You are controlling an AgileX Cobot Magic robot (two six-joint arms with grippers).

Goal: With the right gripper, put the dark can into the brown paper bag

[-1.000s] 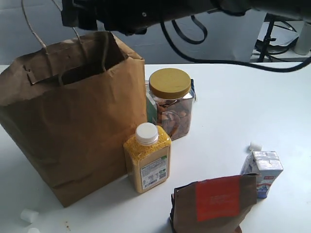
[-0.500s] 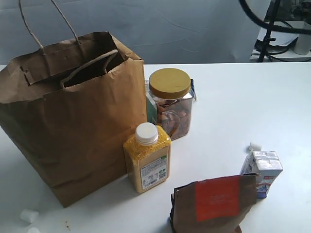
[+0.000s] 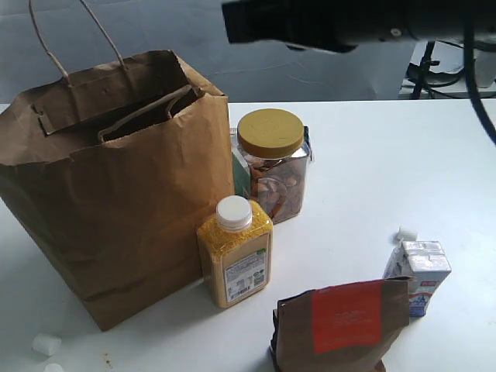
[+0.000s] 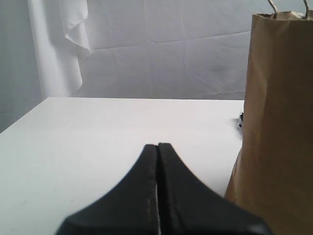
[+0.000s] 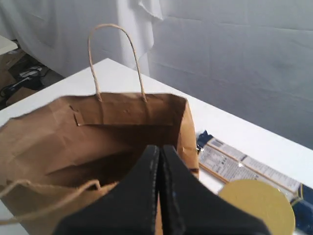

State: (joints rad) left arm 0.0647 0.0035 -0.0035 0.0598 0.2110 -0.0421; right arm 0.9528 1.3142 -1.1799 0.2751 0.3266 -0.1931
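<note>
The brown paper bag (image 3: 116,178) stands open on the left of the white table, one cord handle upright and the other drooping into its mouth. My right gripper (image 5: 160,147) is high up, to the right of the bag's mouth, shut and holding nothing. Its black arm (image 3: 325,22) crosses the top of the exterior view. The bag's inside is dark, and the dark can shows in no view. My left gripper (image 4: 158,145) is shut and empty, low over the table beside the bag's wall (image 4: 279,127).
A yellow-lidded nut jar (image 3: 271,167) and a yellow bottle with a white cap (image 3: 235,252) stand against the bag's right side. A flat blue packet (image 5: 244,164) lies behind the jar. A dark pouch with a red label (image 3: 341,325) and a small carton (image 3: 418,275) stand front right.
The right arm was over the bag's mouth a second ago, left the exterior view, and now crosses the top further right. The bag's drooping handle shifted slightly.
</note>
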